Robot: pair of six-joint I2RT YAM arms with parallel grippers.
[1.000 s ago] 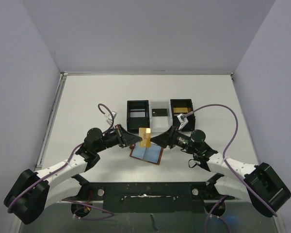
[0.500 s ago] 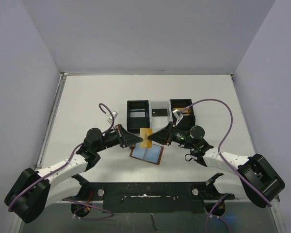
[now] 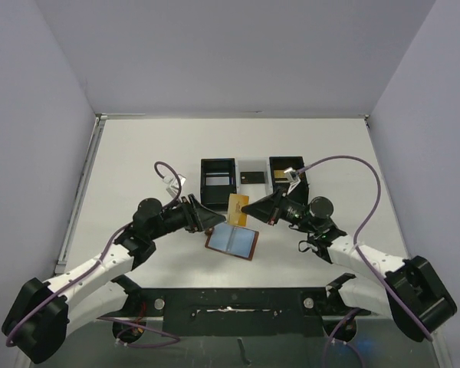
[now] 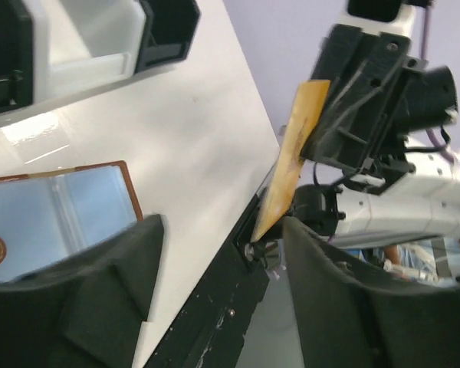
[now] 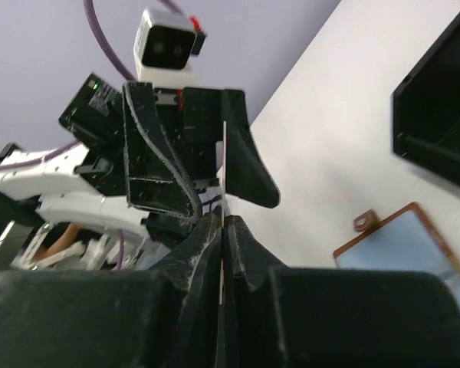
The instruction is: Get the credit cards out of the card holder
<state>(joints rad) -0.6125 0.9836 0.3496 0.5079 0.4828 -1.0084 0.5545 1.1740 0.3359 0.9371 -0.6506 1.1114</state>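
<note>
The credit card (image 3: 238, 208) is hanging in the air at the centre of the overhead view, pinched at one end by the right gripper (image 3: 251, 211), whose fingers are clamped tight on it. In the right wrist view it is showing only edge-on, as a thin pale line between the closed fingers. It is sitting clear of the card holder (image 3: 232, 242), which is lying open and flat just below it in the frame. From the left wrist camera the card is standing nearly on end, its long axis running up the frame with a slight lean.

The tray (image 3: 253, 193) is lying just above and to the right of the claw, and a second gold card (image 3: 286, 172) is already resting in its right-hand compartment. The right arm is the nearer one, so a short carry up-frame and rightward is probably what is coming.

The left gripper (image 3: 211, 222) is spread open and grasping nothing, by the holder's upper-left corner. It is held well above the leather, not touching it. The blue-grey pockets are looking flat, though any card tucked inside would be hidden.
</note>
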